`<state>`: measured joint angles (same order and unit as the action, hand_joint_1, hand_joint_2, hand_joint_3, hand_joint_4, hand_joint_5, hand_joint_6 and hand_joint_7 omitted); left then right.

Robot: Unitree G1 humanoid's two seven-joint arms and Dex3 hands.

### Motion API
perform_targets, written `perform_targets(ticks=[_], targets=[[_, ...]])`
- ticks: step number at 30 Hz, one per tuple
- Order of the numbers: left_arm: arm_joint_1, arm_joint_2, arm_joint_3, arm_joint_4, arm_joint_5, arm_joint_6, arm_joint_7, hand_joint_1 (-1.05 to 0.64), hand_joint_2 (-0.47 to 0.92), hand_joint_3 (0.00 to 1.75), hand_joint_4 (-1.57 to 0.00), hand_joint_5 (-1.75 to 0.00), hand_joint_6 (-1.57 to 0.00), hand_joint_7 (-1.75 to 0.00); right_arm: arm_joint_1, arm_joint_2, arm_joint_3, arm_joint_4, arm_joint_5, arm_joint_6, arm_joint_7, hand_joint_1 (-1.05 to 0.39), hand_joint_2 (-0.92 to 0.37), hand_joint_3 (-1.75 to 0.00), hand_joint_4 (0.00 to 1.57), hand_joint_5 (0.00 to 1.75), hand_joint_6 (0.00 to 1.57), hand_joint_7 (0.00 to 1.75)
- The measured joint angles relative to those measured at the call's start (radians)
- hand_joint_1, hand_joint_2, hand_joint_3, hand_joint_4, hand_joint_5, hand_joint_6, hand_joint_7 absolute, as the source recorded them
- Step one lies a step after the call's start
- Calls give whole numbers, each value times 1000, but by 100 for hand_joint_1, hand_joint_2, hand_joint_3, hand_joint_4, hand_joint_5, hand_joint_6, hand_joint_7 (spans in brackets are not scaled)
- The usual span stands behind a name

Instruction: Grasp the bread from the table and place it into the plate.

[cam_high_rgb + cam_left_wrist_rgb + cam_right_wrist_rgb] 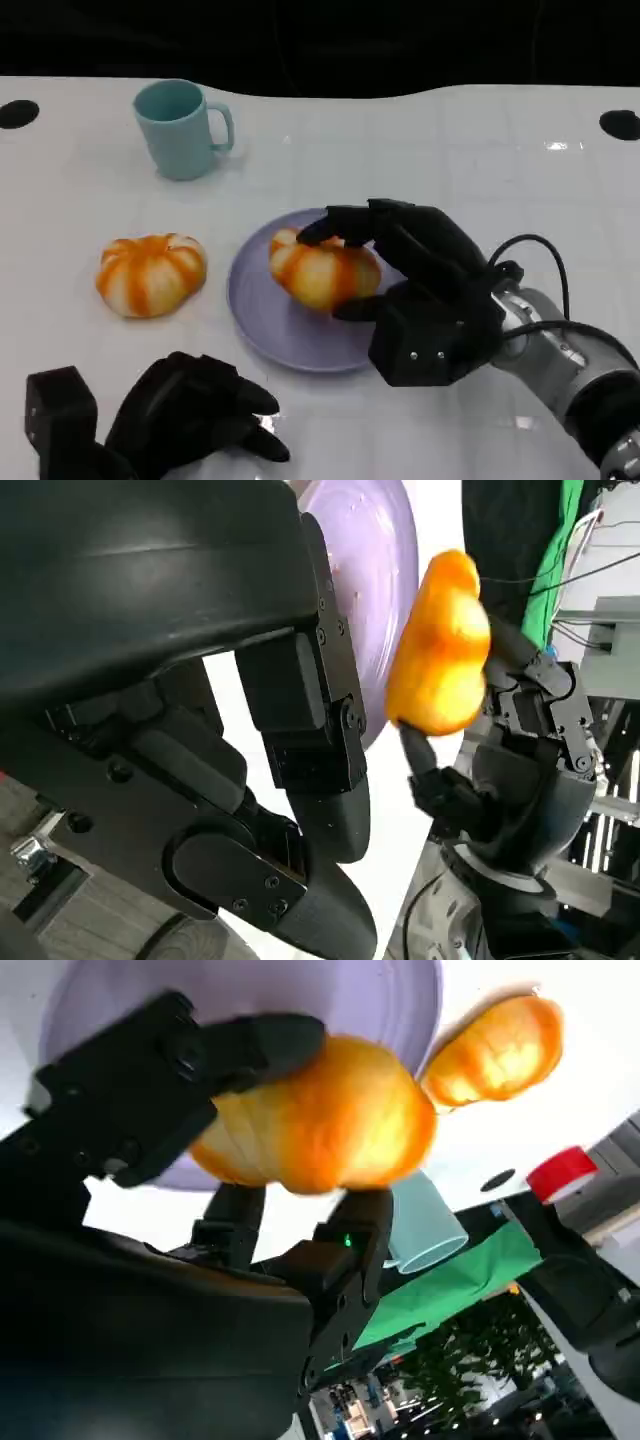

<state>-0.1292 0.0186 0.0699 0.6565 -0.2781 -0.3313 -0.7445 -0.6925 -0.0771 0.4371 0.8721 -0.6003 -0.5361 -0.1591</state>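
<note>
Counting the things on and above the white table [470, 160] gave two orange-and-cream striped breads, one lavender plate [262, 318], one pale teal mug [181, 128] and two black hands. One bread [322, 270] sat inside the right hand [420, 290]: fingers [345, 222] curled over its far side while the thumb pressed its near side, and that hand was loosening its hold on it. This bread was over the plate, with the plate's bare rim showing beyond the hand's fingertips; whether it rested on the plate or hung just above could not be told. The right wrist view showed the same grip, dark fingers [200, 1070] wrapped across the glossy rounded loaf [330, 1130] with the plate [330, 1000] behind it. The second bread [150, 273] lay on the table well beyond the plate's far edge from the right hand, and just ahead of the left hand [190, 410]. The left hand hovered low near the table's front edge, fingers curled inward with nothing in them. Both breads were lobed and pumpkin-shaped with a shiny surface; the plate was round, shallow and smooth; the mug was a plain cylinder with a loop handle.
</note>
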Motion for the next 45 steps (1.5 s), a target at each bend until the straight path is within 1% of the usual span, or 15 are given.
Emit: perform_targets(ticks=[2,10,19,22,26,28,31,32,34,35,36,38,39,42,45], targets=[[2,0,-1,0,1,0,0,-105,76,0,-157,-24,-157,-4,1,-12,8,-29,-10,25,27,-74,-92,-29,7,67,25,15],[2,0,-1,0,2,1,0,-105,75,0,-157,-24,-157,-4,32,-39,19,-131,-10,83,108,-84,-92,-33,1,60,18,7],[4,0,-4,-1,1,2,0,-105,74,0,-157,-23,-156,-3,87,-82,13,-231,16,102,163,-85,-92,-34,2,60,18,6],[4,1,-3,-1,-1,3,-1,-105,75,0,-157,-23,-157,-4,113,-94,-6,-263,41,102,179,-83,-92,-33,7,63,23,8],[4,1,-6,-1,4,3,4,-105,76,1,-157,-24,-157,-4,160,-105,-34,-317,73,93,184,-78,-92,-30,19,69,36,14],[4,1,-7,-1,7,2,7,-105,76,1,-157,-24,-157,-3,187,-108,-52,-340,90,84,184,-73,-92,-28,29,75,45,18],[4,1,-7,-1,7,-1,7,-105,75,0,-157,-24,-157,-3,224,-109,-75,-357,121,63,184,-68,-92,-23,38,98,56,26],[4,1,-7,-1,7,-1,7,-105,74,0,-157,-24,-157,-3,236,-109,-84,-361,130,56,182,-65,-92,-22,39,115,58,36],[3,0,-7,-1,5,2,7,-105,73,0,-157,-24,-157,-4,264,-109,-103,-369,163,29,178,-58,-92,-20,46,142,54,74],[3,-1,-6,-1,5,3,7,-105,73,0,-157,-24,-157,-4,278,-108,-112,-373,187,12,178,-56,-92,-19,49,150,53,88],[3,-1,-6,-1,4,4,7,-105,74,1,-157,-23,-157,-3,296,-105,-127,-380,217,-8,180,-54,-92,-19,54,161,50,110],[3,-1,-7,-1,4,4,7,-105,74,1,-157,-23,-157,-3,326,-100,-150,-388,276,-42,187,-51,-92,-20,58,169,48,128],[3,-1,-7,-1,4,4,7,-105,74,1,-157,-23,-157,-3,342,-97,-162,-390,299,-59,191,-49,-92,-20,61,172,47,146],[3,-1,-7,-1,3,4,7,-105,74,0,-157,-23,-157,-3,388,-87,-188,-400,391,-102,227,-51,-92,-23,65,174,47,164],[3,-2,-7,-1,3,5,7,-105,74,0,-157,-23,-157,-3,438,-83,-212,-440,469,-103,281,-53,-92,-25,68,175,46,173]])
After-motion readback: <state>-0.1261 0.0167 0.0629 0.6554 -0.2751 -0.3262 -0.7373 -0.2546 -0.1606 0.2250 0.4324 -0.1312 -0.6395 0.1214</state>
